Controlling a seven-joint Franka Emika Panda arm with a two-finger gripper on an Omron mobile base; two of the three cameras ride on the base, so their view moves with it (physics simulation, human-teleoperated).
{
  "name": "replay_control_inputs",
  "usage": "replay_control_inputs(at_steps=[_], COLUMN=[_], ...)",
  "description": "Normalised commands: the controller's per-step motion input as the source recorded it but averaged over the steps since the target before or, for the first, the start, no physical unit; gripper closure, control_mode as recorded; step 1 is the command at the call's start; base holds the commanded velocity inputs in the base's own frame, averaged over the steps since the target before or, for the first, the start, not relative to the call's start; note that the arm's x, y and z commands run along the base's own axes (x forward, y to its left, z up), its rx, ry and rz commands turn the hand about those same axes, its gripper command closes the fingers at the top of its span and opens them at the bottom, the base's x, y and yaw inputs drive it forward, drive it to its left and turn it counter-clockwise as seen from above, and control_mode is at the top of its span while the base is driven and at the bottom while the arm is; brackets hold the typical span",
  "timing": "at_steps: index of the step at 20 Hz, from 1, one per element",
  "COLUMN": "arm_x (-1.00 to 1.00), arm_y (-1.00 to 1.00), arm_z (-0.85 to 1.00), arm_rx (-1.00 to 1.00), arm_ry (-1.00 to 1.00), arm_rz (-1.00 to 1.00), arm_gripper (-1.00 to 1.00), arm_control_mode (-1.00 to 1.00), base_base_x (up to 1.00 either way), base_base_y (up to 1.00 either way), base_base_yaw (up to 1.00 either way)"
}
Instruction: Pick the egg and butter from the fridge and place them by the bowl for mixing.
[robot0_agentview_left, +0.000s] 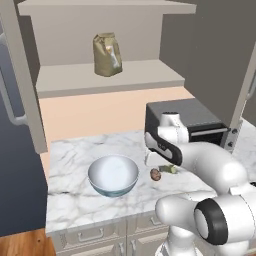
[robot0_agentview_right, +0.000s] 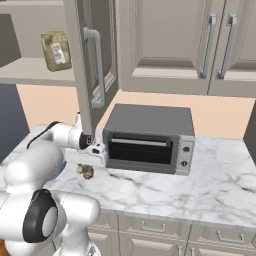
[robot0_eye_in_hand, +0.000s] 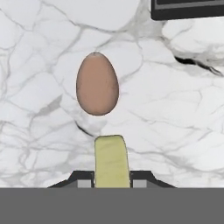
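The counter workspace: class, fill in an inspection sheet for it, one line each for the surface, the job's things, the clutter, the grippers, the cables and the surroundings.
Surface: white marble counter, above beige drawers.
Job's things: bowl stands on the counter; egg lies on the marble to the bowl's right; butter is between the finger tips, over the counter next to the egg.
Clutter: toaster oven at the back of the counter.
Grippers: gripper shut on the butter, low over the marble.
Cables: nothing seen.
Surroundings: brown bag on an open shelf; beige cupboards above.
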Motion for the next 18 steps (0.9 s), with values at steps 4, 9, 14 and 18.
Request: replay_control_inputs(at_steps=[4,9,14,18], arm_x=[0.04,0.06,0.10,0.01], arm_y=[-0.32,-0.29,-0.04,0.00], arm_z=[-0.44,-0.25,-0.25,-0.28], arm_rx=[0.00,0.00,0.00,0.00], arm_ry=[-0.01,-0.01,0.00,0.00], arm_rz=[0.00,0.00,0.00,0.00], arm_gripper=[1.00,1.00,1.00,1.00], arm_control_mode=[-1.00,-1.00,-1.00,-1.00], base_base_x=[0.00,0.00,0.00,0.00], base_base_y=[0.00,0.00,0.00,0.00], base_base_yaw=[0.00,0.00,0.00,0.00])
